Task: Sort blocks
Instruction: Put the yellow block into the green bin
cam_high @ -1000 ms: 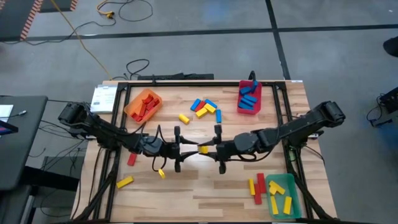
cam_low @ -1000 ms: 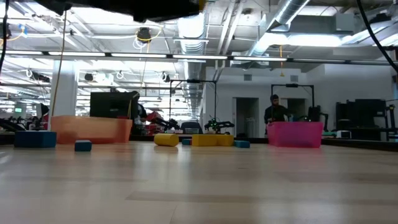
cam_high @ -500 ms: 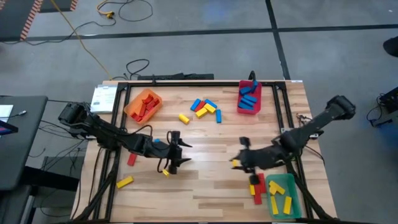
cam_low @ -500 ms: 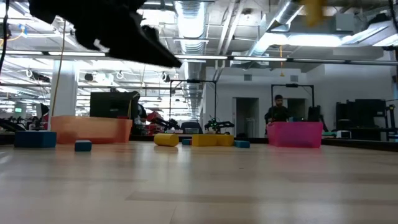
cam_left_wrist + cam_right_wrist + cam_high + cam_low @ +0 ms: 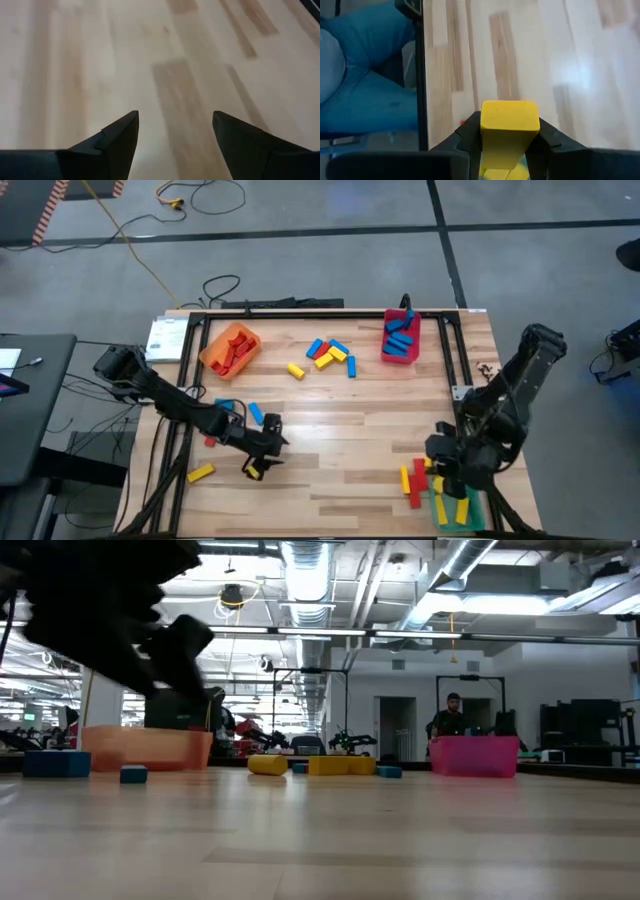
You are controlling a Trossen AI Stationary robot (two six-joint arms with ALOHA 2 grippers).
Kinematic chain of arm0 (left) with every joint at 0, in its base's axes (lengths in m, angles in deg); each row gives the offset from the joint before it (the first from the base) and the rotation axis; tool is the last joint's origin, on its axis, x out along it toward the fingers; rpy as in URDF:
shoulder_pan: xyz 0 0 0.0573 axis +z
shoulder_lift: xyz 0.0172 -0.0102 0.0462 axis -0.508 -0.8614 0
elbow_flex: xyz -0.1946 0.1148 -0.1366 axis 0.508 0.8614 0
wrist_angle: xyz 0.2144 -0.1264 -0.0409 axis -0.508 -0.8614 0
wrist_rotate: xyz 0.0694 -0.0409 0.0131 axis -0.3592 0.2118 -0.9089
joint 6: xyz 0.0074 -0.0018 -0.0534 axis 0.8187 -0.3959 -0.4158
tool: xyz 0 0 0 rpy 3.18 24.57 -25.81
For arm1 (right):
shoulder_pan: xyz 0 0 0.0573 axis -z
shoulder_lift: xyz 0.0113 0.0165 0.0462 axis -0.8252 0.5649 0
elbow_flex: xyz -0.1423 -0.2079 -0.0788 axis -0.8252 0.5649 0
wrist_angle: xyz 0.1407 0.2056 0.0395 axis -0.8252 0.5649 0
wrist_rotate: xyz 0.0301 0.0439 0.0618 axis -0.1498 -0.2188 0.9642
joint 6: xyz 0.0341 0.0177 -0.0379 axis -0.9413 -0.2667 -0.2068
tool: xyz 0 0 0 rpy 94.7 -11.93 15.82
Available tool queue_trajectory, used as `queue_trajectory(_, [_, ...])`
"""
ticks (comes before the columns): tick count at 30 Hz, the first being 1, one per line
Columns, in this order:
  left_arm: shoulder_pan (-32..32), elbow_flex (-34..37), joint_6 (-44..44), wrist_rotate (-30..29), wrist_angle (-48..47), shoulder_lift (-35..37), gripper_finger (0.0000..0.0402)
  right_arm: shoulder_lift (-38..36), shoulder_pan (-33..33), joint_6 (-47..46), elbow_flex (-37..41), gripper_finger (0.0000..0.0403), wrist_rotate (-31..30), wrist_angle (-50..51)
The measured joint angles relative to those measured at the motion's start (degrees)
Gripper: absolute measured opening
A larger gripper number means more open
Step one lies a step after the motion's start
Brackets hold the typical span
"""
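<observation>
My right gripper point(image 5: 447, 470) hangs at the near right, above the left edge of the green bin point(image 5: 472, 477), and is shut on a yellow block point(image 5: 510, 117). My left gripper point(image 5: 272, 447) is open over the near left of the table. Bare wood shows between its fingers point(image 5: 175, 122). A yellow block point(image 5: 252, 470) lies flat just beside it. Two blue blocks point(image 5: 257, 415), a red block point(image 5: 210, 438) and another yellow block point(image 5: 200, 472) lie around the left arm. More blocks lie in a loose pile point(image 5: 330, 355) at the far middle. My right gripper pinches the yellow block by its two opposite sides point(image 5: 486, 131) between the two fingers. The block's free end juts out past the fingertips. The fingers slant downward. The block is lifted clear of the table.
An orange bin point(image 5: 232, 348) with red blocks stands far left, and a red bin point(image 5: 400, 340) with blue blocks far right. Red and yellow blocks point(image 5: 410, 480) lie beside the green bin. A black frame rail point(image 5: 418, 75) edges the table; a person's leg point(image 5: 365, 75) is beyond it.
The yellow block, between both grippers at the table's middle a second ago, has gone with my right gripper. That gripper swung toward the near right corner, rolling and tipping down. My left gripper drew back toward the near left and tipped down toward the table.
</observation>
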Motion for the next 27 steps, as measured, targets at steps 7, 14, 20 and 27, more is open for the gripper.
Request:
queue_trajectory(7, [-2.21,-0.02,-4.34,-0.83,-6.99,0.00,0.0249,2.41,-5.13,-10.01,0.00,0.0122,0.02,0.97])
queue_trajectory(14, [-1.37,-0.02,-6.08,-9.03,-15.93,0.02,0.0249,4.44,-7.49,-18.00,1.01,0.0122,3.99,1.40])
queue_trajectory(20, [-0.17,-0.02,-5.01,-9.32,-23.80,0.02,0.0249,6.19,-8.66,-22.36,1.05,0.0122,5.88,1.00])
queue_trajectory(27, [0.39,-0.02,-6.01,-12.20,-34.74,0.09,0.0249,8.06,-9.74,-24.67,1.07,0.0122,6.15,0.59])
